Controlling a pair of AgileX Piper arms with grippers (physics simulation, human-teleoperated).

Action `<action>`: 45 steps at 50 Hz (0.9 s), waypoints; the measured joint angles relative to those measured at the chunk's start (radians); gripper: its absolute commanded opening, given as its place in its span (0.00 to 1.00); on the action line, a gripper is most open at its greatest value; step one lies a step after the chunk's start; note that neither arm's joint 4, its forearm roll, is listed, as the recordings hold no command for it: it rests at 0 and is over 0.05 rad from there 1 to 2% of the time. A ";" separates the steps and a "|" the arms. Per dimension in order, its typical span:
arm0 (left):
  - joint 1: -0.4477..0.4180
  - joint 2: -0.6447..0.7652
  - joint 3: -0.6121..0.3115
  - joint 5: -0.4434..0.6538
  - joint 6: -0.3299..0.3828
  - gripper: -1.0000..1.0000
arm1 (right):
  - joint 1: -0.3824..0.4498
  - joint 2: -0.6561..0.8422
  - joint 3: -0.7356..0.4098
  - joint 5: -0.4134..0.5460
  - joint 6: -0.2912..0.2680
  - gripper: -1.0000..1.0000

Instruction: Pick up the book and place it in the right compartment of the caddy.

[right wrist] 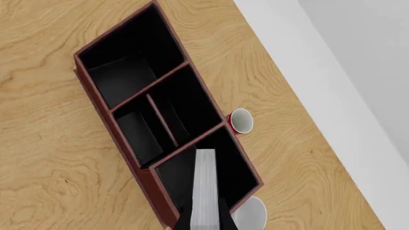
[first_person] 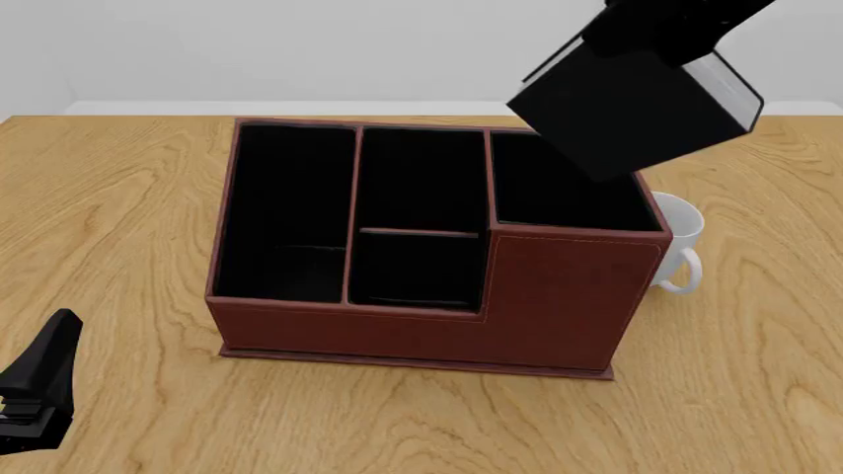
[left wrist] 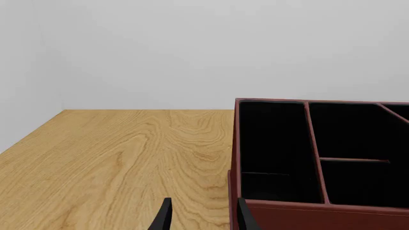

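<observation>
Front view: book [first_person: 633, 114] aloft, tilted, pinched by right gripper [right wrist: 206, 218] above right compartment [first_person: 560, 183] of caddy [first_person: 527, 296]. Carry step; next, square it up and lower inside. Left gripper [left wrist: 201, 215] idle, fingers spread. Mug [first_person: 678, 232] beside caddy.

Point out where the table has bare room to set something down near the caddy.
Widest bare wood lies left of the caddy, back to the wall, and in the strip in front of it. The left gripper sits at that strip's left end. Right of the caddy is crowded: a white mug close against its wall, a red cup behind, the held book overhead.
</observation>
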State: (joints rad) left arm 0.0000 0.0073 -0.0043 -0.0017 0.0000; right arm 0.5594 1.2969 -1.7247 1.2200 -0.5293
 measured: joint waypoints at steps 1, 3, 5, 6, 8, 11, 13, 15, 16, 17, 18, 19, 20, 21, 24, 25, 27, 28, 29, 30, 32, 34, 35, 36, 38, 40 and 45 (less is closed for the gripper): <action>0.000 0.000 0.000 0.000 0.000 1.00 | -0.001 0.000 0.000 0.000 0.003 0.00; 0.000 0.000 0.000 0.000 0.000 1.00 | -0.003 0.001 0.001 0.000 0.007 0.00; 0.000 0.000 0.000 0.000 0.000 1.00 | -0.006 0.002 0.002 0.000 0.011 0.00; 0.000 0.000 0.000 0.000 0.000 1.00 | -0.007 0.002 0.002 0.000 0.013 0.00; 0.000 0.000 0.000 0.000 0.000 1.00 | -0.009 0.003 0.003 0.000 0.018 0.00; 0.000 0.000 0.000 0.000 0.000 1.00 | -0.012 0.005 0.005 0.000 0.024 0.00; 0.000 0.000 0.000 0.000 0.000 1.00 | -0.013 0.007 0.007 0.000 0.027 0.00; 0.000 0.000 0.000 0.000 0.000 1.00 | -0.015 0.009 0.008 0.000 0.031 0.00; 0.000 0.000 0.000 0.000 0.000 1.00 | -0.015 0.010 0.009 0.000 0.032 0.00; 0.000 0.000 0.000 0.000 0.000 1.00 | -0.016 0.011 0.009 0.000 0.034 0.00; 0.000 0.000 0.000 0.000 0.000 1.00 | -0.017 0.012 0.009 0.000 0.035 0.00; 0.000 0.000 0.000 0.000 0.000 1.00 | -0.018 0.013 0.010 0.000 0.037 0.00; 0.000 0.000 0.000 0.000 0.000 1.00 | -0.019 0.015 0.010 0.000 0.039 0.00; 0.000 0.000 0.000 0.000 0.000 1.00 | -0.020 0.016 0.010 0.000 0.040 0.00; 0.000 0.000 0.000 0.000 0.000 1.00 | -0.023 0.022 0.010 0.000 0.045 0.00; 0.000 0.000 0.000 0.000 0.000 1.00 | -0.023 0.023 0.009 0.000 0.047 0.00; 0.000 0.000 0.000 0.000 0.000 1.00 | -0.026 0.027 0.010 0.000 0.049 0.00; 0.000 0.000 0.000 0.000 0.000 1.00 | -0.027 0.029 0.010 0.000 0.050 0.00; 0.000 0.000 0.000 0.000 0.000 1.00 | -0.028 0.030 0.010 0.000 0.052 0.00; 0.000 0.000 0.000 0.000 0.000 1.00 | -0.029 0.032 0.010 0.000 0.053 0.00; 0.000 0.000 0.000 0.000 0.000 1.00 | -0.030 0.035 0.010 0.000 0.056 0.00; 0.000 0.000 0.000 0.000 0.000 1.00 | -0.032 0.038 0.009 0.000 0.058 0.00; 0.000 0.000 0.000 0.000 0.000 1.00 | -0.033 0.040 0.009 0.000 0.059 0.00; 0.000 0.000 0.000 0.000 0.000 1.00 | -0.033 0.041 0.009 0.000 0.061 0.00; 0.000 0.000 0.000 0.000 0.000 1.00 | -0.035 0.044 0.008 0.000 0.063 0.00; 0.000 0.000 0.000 0.000 0.000 1.00 | -0.036 0.048 0.007 0.000 0.065 0.00; 0.000 0.000 0.000 0.000 0.000 1.00 | -0.039 0.057 0.003 0.000 0.071 0.00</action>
State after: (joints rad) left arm 0.0000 0.0073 -0.0043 -0.0017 0.0000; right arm 0.5201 1.3539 -1.7222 1.2200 -0.4585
